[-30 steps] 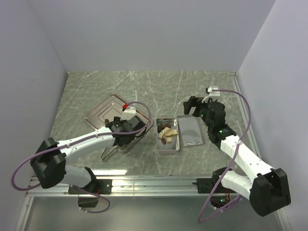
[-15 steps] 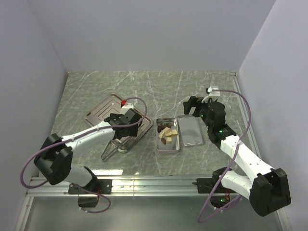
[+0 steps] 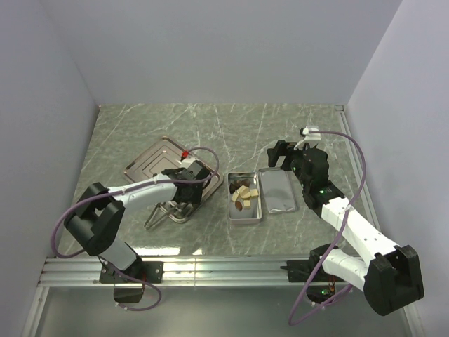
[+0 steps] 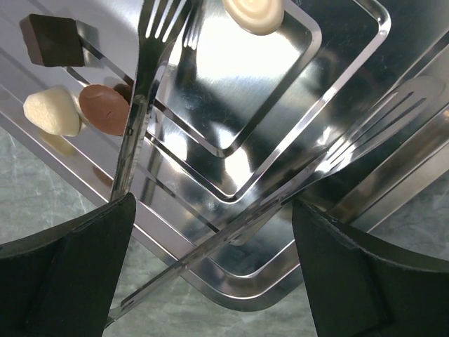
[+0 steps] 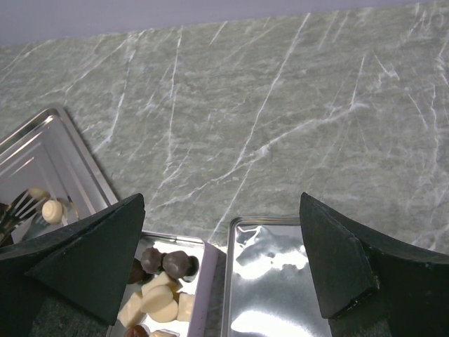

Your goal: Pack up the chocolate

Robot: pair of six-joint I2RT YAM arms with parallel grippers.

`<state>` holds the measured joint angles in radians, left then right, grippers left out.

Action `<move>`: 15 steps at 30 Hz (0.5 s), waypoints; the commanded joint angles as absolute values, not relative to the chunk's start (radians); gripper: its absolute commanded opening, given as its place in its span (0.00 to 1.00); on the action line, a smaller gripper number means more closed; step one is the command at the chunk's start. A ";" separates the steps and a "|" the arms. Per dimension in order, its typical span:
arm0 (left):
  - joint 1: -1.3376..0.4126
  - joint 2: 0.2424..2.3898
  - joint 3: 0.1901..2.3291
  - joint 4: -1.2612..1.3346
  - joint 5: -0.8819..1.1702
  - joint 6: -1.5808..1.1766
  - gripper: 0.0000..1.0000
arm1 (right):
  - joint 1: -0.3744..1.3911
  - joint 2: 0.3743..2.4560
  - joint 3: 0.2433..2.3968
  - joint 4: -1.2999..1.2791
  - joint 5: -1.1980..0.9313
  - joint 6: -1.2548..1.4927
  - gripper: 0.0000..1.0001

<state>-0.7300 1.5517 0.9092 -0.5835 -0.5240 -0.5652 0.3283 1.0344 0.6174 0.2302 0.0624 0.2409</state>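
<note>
Chocolate (image 5: 158, 300) — most lumps in the open tin (image 3: 246, 215), a few on the tray (image 4: 280, 105) beside the tongs (image 4: 137, 112) — with left gripper (image 4: 210, 225) and right gripper (image 5: 222, 203) both spread wide, holding nothing.

Top camera overlooks the whole table (image 3: 140, 126); both close wrist cameras share the steel tray (image 4: 231, 91).

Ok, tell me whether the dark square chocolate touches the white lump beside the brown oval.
Apart. The left wrist view shows bare tray between the dark square chocolate and the white lump.
</note>
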 commanded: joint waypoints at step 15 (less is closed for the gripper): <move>-0.726 1.585 0.917 -0.520 -0.430 -0.528 0.68 | 0.325 1.034 0.663 0.247 0.068 0.229 0.97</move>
<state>-0.7177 1.5623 0.9092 -0.5438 -0.4652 -0.5392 0.3283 1.0344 0.6174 0.2302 0.0624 0.2409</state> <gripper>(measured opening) 0.705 0.972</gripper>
